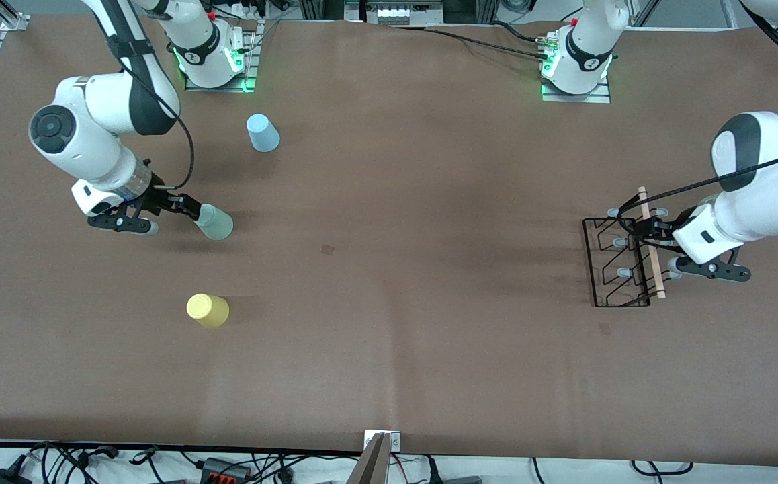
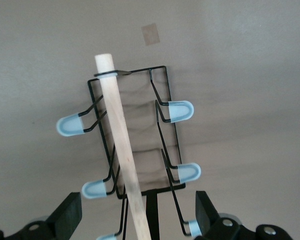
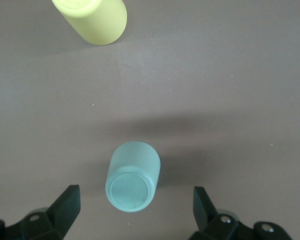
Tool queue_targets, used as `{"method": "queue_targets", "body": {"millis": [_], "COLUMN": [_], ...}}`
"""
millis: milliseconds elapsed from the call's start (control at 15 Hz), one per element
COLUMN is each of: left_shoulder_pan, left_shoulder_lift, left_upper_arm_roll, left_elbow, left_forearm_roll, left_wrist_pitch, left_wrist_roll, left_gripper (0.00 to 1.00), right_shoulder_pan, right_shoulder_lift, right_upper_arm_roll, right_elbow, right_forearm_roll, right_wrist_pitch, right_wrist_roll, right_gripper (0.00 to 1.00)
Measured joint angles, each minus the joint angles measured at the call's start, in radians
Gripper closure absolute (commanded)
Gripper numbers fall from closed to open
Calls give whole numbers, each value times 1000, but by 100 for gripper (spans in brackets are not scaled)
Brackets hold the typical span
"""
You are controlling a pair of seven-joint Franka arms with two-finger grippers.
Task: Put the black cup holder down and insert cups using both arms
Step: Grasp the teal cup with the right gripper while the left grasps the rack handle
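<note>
the black cup holder (image 1: 621, 262) stands on the brown table (image 1: 402, 269) toward the left arm's end, a thin wire rack with a rectangular base, pegs with pale blue-grey tips (image 2: 177, 111) and a light wooden rod handle (image 1: 652, 243) along its top. the left claw (image 1: 672, 259) is right at the holder, its fingers (image 2: 66, 216) spread open on either side of the wooden rod; in the left wrist view the rod (image 2: 122, 150) runs up between the two fingers with clear space on both sides, so nothing is gripped.

the three cups all sit upside down on the table toward the right arm's end, well apart from the holder. the sage green cup (image 1: 215, 222) is in the middle of the three; the right claw (image 1: 170, 214) is raised above it, fingers (image 3: 67, 207) wide open, and the right wrist view shows the green cup (image 3: 133, 176) standing between and just ahead of the fingertips, not touched by either. the yellow cup (image 1: 207, 310) stands nearer to the front camera than the green one, and shows at the edge of the right wrist view (image 3: 92, 19). the light blue cup (image 1: 263, 132) stands farther from the front camera, near the right arm's green-lit base (image 1: 213, 64).
</note>
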Motion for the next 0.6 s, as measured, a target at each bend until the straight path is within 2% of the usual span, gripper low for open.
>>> {"method": "queue_targets", "body": {"millis": [200, 333, 600], "left_shoulder_pan": [0, 0, 3], "left_shoulder_lift": [-2, -3, -4], "left_upper_arm_roll": [0, 0, 0], "left_elbow": [-56, -83, -109], "left_forearm_roll": [0, 0, 0], "left_wrist_pitch": [68, 103, 129], "left_wrist_roll": [1, 7, 19], "left_gripper": [17, 35, 80], "right_shoulder_pan": [18, 22, 23], "right_shoulder_lift": [14, 34, 90], "right_upper_arm_roll": [0, 0, 0], "right_elbow": [-45, -61, -112], "right_forearm_roll": [0, 0, 0], "right_wrist_pitch": [84, 136, 269], "right_wrist_roll": [16, 18, 18], "right_gripper": [0, 0, 0]}}
